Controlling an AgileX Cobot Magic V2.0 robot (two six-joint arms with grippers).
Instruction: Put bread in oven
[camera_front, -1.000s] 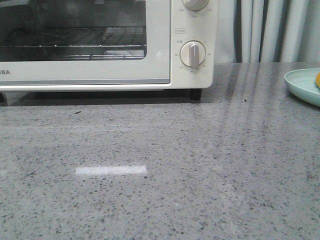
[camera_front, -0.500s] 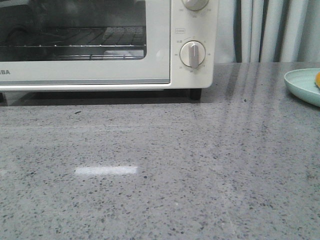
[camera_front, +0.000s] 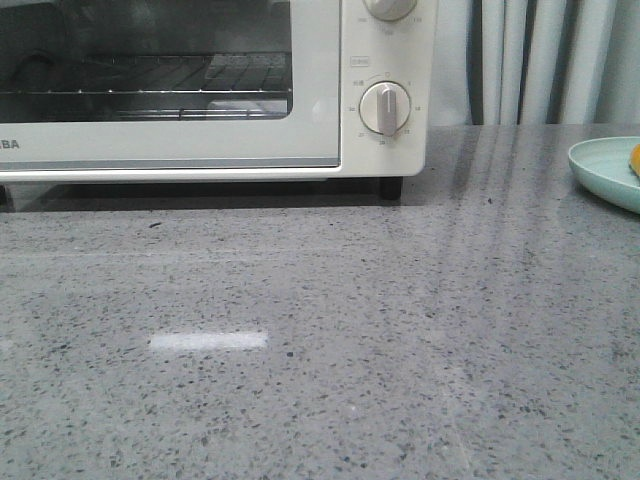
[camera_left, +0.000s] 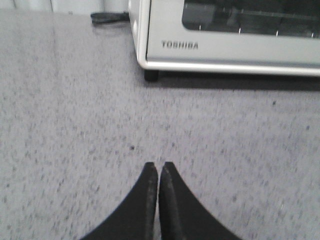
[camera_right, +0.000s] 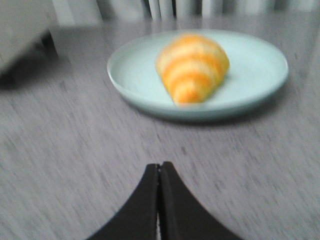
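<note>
1. The right gripper (camera_right: 159, 167) is pointing at the bread (camera_right: 192, 66), which is lying on the pale green plate (camera_right: 255, 90) ahead of the fingertips and well apart from them. Its two fingers are pressed together and are holding nothing, so if it is reaching the bread like this it is only pushing the bread across the plate, or off its rim.

2. The right wrist view is blurred, so the exact line toward the bread is hard to judge. A low approach is risking a hit on the plate rim, and the plate is sliding easily on the smooth counter (camera_front: 330, 330).

3. The left gripper (camera_left: 159, 166) is also closed and empty, hovering over the counter with the oven (camera_left: 225, 45) ahead of it, near but not touching.

4. The oven door (camera_front: 170, 140) is looking closed. If the bread is arriving before the door is opened, it is bumping the glass and probably dropping.

5. The bread is plump and soft, so a hard squeeze is crushing it.
</note>
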